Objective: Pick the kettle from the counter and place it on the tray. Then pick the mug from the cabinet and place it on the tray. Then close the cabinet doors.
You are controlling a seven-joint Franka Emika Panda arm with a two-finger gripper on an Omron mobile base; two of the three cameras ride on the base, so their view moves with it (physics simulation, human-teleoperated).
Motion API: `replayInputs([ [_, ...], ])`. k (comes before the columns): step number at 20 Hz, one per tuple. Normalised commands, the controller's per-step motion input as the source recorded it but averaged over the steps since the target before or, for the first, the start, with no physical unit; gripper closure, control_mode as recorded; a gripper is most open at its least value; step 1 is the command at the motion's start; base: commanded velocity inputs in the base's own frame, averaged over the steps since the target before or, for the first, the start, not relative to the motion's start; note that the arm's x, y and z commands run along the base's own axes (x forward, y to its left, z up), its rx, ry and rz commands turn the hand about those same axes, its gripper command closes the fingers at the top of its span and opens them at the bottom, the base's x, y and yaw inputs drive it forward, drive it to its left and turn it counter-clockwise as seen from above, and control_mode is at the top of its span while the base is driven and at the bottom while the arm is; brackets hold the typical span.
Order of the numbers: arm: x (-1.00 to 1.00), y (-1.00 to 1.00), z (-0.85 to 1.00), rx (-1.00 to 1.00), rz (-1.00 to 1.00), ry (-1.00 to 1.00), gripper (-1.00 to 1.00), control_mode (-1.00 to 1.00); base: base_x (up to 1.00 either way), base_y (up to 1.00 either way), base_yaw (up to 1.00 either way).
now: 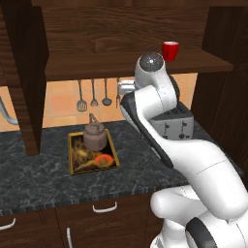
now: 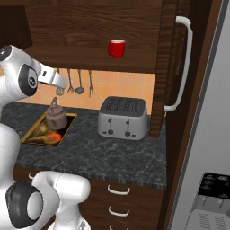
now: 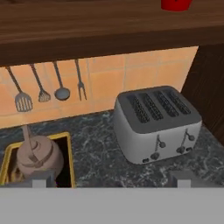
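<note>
Kettle (image 1: 94, 134) sits upright in the tray (image 1: 111, 146), toward its far end, handle arched up; judged: first placement done, tray left on the counter (image 1: 43, 174) in front of the open cabinet (image 1: 126, 60) so both items land in one spot; mug (image 2: 117, 48) stands on the cabinet shelf, above and to the right of the tray, handle side not clear, nothing touching it; gripper (image 3: 111, 179) shows two dark tips set wide apart at the bottom of the hand view, nothing between them, so it is spread and carrying nothing; hand sits over the counter between tray and toaster (image 2: 122, 117), looking at the back wall; judged: next reach goes up to the mug; toaster stands almost under the mug, and the shelf's front edge lies between hand and mug, so the lift must clear both; utensils (image 3: 48, 85) hang on the tiled wall behind the tray; cabinet door (image 2: 175, 67) swung open at right, white bar handle (image 2: 183, 63) facing out, closing not yet done
</note>
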Motion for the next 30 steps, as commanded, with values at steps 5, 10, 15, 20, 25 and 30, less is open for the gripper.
replayInputs([
  [5,-0.03,-0.65,0.26,0.00,-0.28,-0.05,-1.00,-1.00,0.00,0.00,0.00],
  [10,0.01,-0.80,0.00,0.00,-0.23,-0.12,-1.00,-1.00,0.00,0.00,0.00],
  [15,0.09,-0.54,0.18,0.02,-0.16,-0.12,-1.00,-1.00,0.00,0.00,0.00],
  [20,0.15,-0.32,0.38,0.01,-0.06,-0.06,-1.00,-1.00,0.00,0.00,0.00],
  [25,0.43,-0.31,0.13,0.00,-0.03,0.00,-1.00,-1.00,0.00,0.00,0.00],
  [30,0.58,0.00,0.00,0.00,-0.03,0.01,-1.00,-1.00,0.00,0.00,0.00],
])
